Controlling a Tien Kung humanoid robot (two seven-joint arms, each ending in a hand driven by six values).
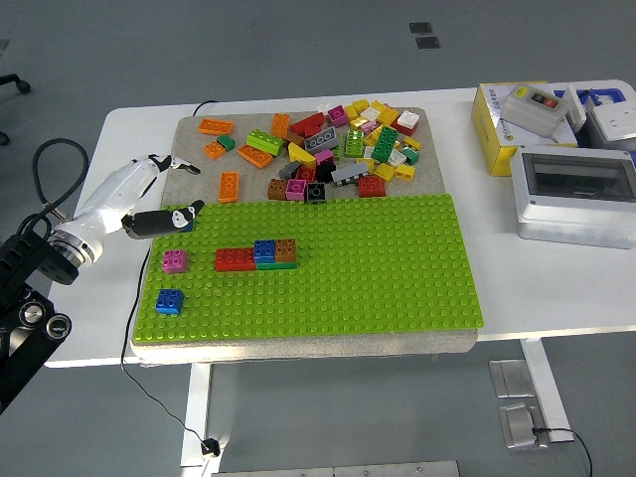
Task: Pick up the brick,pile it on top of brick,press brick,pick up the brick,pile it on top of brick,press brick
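At the counter's (556, 288) left edge, the left hand (149, 194) hovers with fingers loose and nothing in them, beside the green baseplate's (397, 268) far-left corner. A pink brick (175, 260) and a blue brick (168, 300) sit alone near the plate's left edge; right of them stands the stacked row of bricks (256, 255). The loose brick pile (338, 144) lies along the mat's far edge. Reaching there risks scattering neighbours, since the pieces overlap and a clean grip looks hard.

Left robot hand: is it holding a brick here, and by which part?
Nothing is held. The left robot hand sits at the baseplate's left edge, fingers relaxed, with no brick between them.
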